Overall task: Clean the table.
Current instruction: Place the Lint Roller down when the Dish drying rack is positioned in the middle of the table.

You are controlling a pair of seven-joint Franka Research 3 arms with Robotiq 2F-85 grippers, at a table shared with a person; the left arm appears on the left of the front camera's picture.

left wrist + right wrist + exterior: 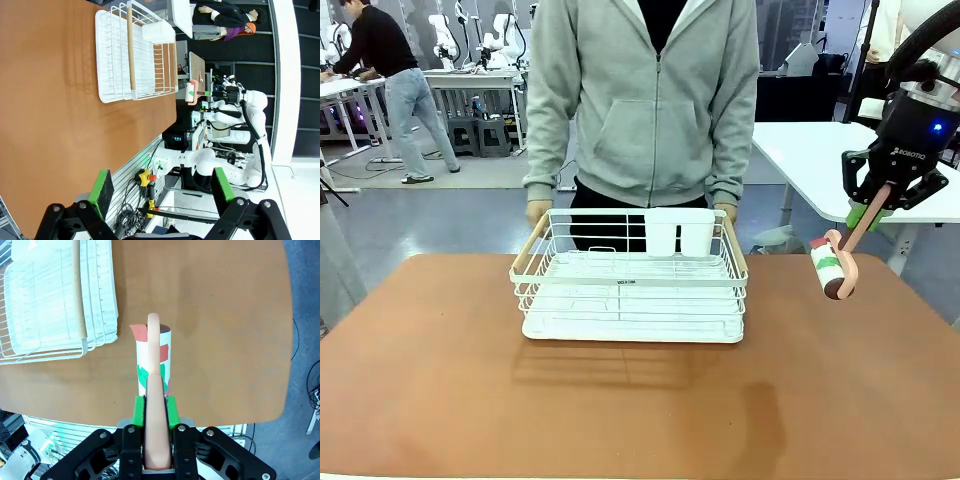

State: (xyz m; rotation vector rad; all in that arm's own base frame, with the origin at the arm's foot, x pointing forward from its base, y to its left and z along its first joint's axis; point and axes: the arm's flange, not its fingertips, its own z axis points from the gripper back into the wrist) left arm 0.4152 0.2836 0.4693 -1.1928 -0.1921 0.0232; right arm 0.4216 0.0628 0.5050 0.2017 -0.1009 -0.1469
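While its jaws pinch the pink handle of a lint roller [834,268], the right gripper [876,205] hangs above the right edge of the tabletop [440,370]. The left gripper [162,185] has its jaws spread, off the tabletop's near edge. A white wire rack [632,290] sits far centre, a person's hands at its far corners. Near and left lies bare brown surface. From the right wrist, the roller's paper shows red and green print.
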